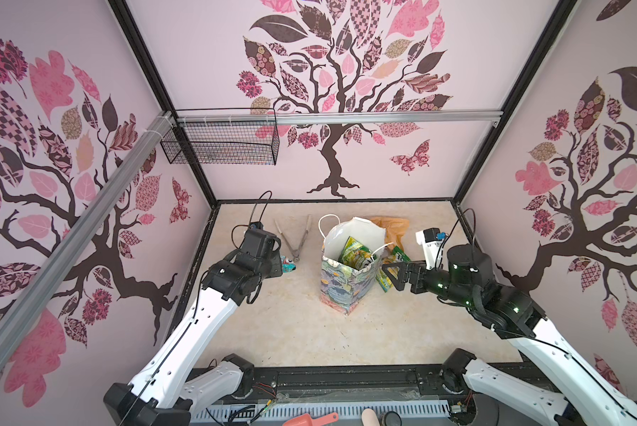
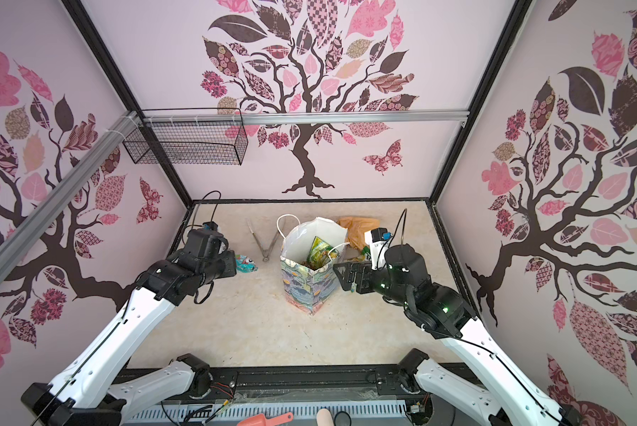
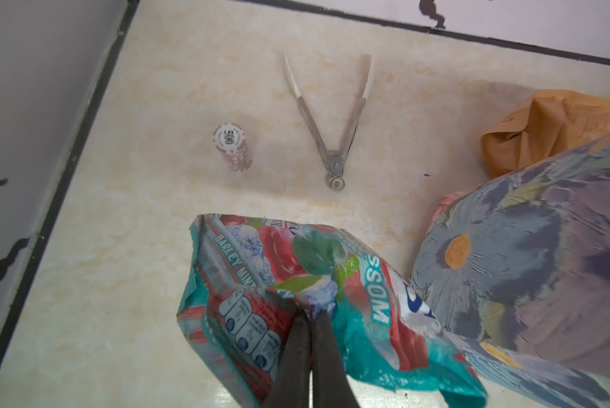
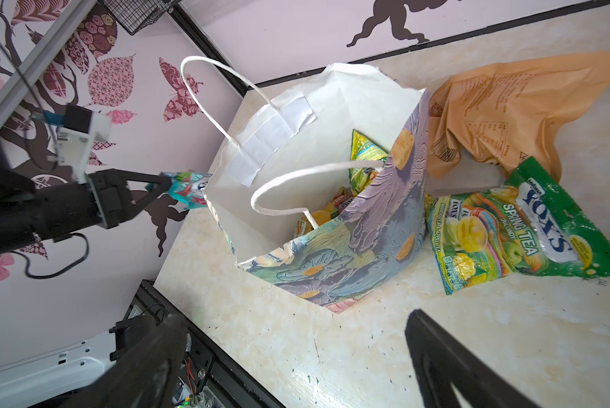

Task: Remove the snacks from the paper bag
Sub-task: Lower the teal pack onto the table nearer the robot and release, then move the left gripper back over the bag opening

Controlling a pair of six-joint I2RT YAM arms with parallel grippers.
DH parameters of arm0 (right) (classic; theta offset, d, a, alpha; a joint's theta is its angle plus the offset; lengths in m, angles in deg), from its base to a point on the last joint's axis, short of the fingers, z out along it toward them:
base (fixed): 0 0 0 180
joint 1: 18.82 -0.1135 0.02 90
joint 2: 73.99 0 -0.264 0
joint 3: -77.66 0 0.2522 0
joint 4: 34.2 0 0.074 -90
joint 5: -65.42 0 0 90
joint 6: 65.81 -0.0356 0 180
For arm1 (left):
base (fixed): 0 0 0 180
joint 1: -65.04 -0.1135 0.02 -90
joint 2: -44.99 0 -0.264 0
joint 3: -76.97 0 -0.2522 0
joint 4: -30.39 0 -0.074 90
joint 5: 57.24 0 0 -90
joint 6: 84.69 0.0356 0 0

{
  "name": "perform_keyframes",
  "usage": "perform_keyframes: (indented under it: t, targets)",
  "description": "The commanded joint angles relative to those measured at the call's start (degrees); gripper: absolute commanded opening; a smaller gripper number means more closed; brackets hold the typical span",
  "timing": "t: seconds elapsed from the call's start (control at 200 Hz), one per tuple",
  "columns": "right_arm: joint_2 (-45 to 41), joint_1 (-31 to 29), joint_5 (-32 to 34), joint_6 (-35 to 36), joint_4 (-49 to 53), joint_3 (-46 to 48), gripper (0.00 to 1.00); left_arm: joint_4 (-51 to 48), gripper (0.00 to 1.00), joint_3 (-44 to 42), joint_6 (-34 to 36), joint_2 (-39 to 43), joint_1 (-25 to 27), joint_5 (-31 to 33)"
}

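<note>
The floral paper bag point(image 1: 341, 291) point(image 2: 309, 286) point(image 4: 349, 268) stands open mid-table. My left gripper point(image 3: 312, 311) point(image 4: 165, 183) is shut on a teal-red pouch point(image 3: 296, 261) point(image 1: 286, 264) point(image 2: 246, 263), held left of the bag, outside it. Inside the bag lean a green-yellow pouch point(image 4: 365, 155) point(image 1: 353, 252) and a small yellowish wrapper point(image 4: 331, 210). Another green-yellow pouch point(image 4: 508, 233) lies on the table right of the bag. Behind it lies an orange pouch point(image 4: 508, 109) point(image 1: 390, 225). My right gripper point(image 1: 387, 267) point(image 2: 341, 271) point(image 4: 292, 328) hangs open at the bag's right side, holding nothing.
Metal tongs point(image 1: 296, 239) point(image 3: 331, 116) lie spread behind the left gripper. A stack of poker chips point(image 3: 231, 145) stands near the left wall. A wire basket point(image 1: 221, 144) hangs on the back rail. Walls close in on three sides.
</note>
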Motion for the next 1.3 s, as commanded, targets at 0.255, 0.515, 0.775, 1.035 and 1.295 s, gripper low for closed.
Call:
perform_keyframes:
  t: [0.255,0.515,0.775,1.035,1.295]
  targets:
    - [-1.99,-0.15,-0.67,-0.92,0.14,0.17,1.00,26.00,0.00,-16.16,-4.04,-5.20,-1.13,-6.63]
    - [-3.04,-0.19,-0.55,-0.47,0.61,0.40,0.99,30.94,0.00,-26.92,-9.28,-6.11,-1.09,-10.37]
    - [-0.31,-0.21,-5.84,-0.30,0.38,0.06,1.00,25.12,0.48,-28.89,-9.30,1.16,-1.05,-10.42]
    - [2.06,-0.17,-9.35,0.43,1.29,-0.92,1.00,13.59,0.68,-17.22,-6.09,8.14,-1.07,-9.65]
    - [4.23,-0.21,-9.92,1.80,2.64,-1.94,1.00,2.45,0.74,5.55,-0.81,2.77,1.03,-18.29]
